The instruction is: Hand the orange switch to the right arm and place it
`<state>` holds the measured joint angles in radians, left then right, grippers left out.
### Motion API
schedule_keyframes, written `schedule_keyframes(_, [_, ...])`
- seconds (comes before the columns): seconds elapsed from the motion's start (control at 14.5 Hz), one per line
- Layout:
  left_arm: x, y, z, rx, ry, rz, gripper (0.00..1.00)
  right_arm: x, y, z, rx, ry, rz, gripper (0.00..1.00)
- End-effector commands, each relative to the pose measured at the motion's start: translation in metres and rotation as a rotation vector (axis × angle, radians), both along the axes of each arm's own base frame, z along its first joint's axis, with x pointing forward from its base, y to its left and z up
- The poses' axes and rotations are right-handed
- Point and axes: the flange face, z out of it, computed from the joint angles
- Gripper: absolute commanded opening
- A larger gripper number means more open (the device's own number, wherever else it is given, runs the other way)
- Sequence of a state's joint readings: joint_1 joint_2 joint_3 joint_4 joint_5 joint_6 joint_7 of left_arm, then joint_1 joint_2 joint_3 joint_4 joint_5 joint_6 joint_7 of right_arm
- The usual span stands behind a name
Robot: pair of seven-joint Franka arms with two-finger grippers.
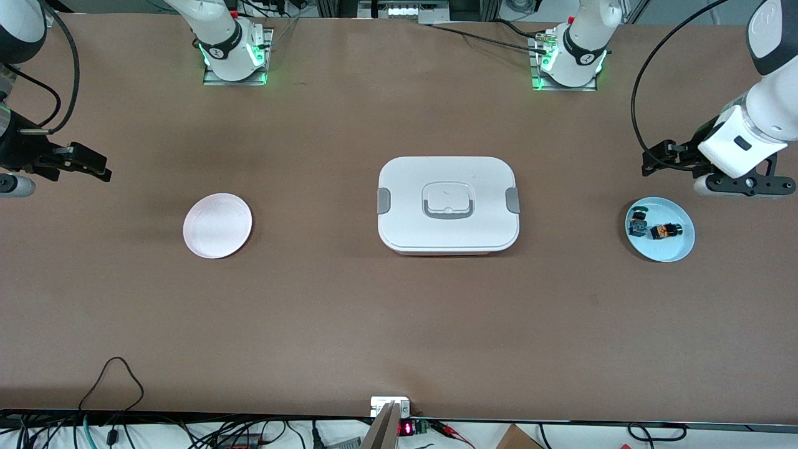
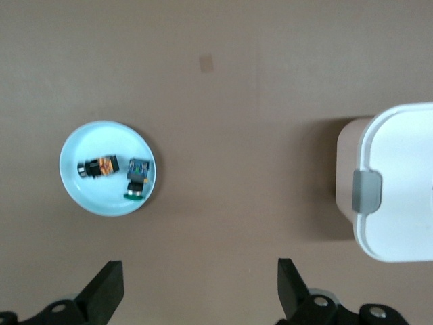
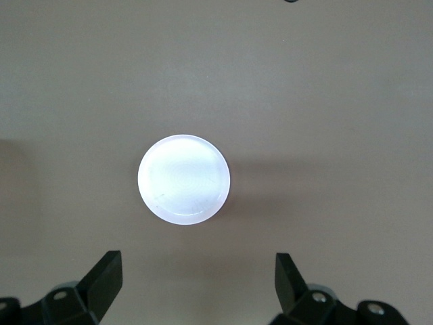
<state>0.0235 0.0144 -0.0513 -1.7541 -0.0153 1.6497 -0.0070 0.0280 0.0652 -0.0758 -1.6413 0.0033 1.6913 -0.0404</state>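
The tiny orange switch (image 1: 663, 231) with its orange-and-black body and round black end is seen lying on its side in a small round pale-blue plate (image 1: 676, 249) at the middle right of the front view, toward the left arm's end of the table. Just beside it in the same plate, a similar small switch with a blue-green cap (image 1: 637, 224) is found; whether the two touch cannot be told. In the left wrist view the orange switch (image 2: 99, 166) and the blue-green switch (image 2: 137, 179) are shown close together within the pale-blue plate (image 2: 88, 196).

The left gripper (image 1: 667, 157), a black claw-like linkage on a white wrist, is held in the air at the right edge of the front view, over bare table just above the plate in the frame. Its fingers (image 2: 108, 288) are spread wide apart with nothing between them, as shown at the bottom of the left wrist view.

The right gripper (image 1: 87, 163), black and slim, is seen at the left edge of the front view, waiting over bare table. Its fingers (image 3: 108, 277) are likewise spread apart and empty. A round white plate (image 1: 217, 225) lies at the middle left of the frame, and is shown near the centre of the right wrist view (image 3: 184, 179).

A white rounded-rectangular lidded container with grey side clips and a grey handle (image 1: 448, 204) is set at the centre of the brown table (image 1: 399, 324), between the two plates.
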Motion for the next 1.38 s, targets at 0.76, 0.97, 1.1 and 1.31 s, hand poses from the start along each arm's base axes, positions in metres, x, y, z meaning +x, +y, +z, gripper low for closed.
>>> schedule_keyframes(0.76, [0.042,0.144,-0.212,0.047,0.127,0.126,1.0,-0.006,-0.006,0.011,-0.014,-0.005,0.011,1.0])
schedule_keyframes(0.97, [0.03,0.162,-0.25,0.066,0.03,0.096,1.0,-0.006,-0.004,0.011,-0.016,-0.005,0.014,1.0])
schedule_keyframes(1.1, [0.022,0.182,-0.276,0.063,-0.037,0.077,1.0,-0.006,-0.004,0.011,-0.014,-0.005,0.014,1.0])
schedule_keyframes(1.31, [0.01,0.203,-0.31,0.059,-0.099,0.042,1.0,-0.006,-0.001,0.012,-0.014,-0.007,0.021,1.0])
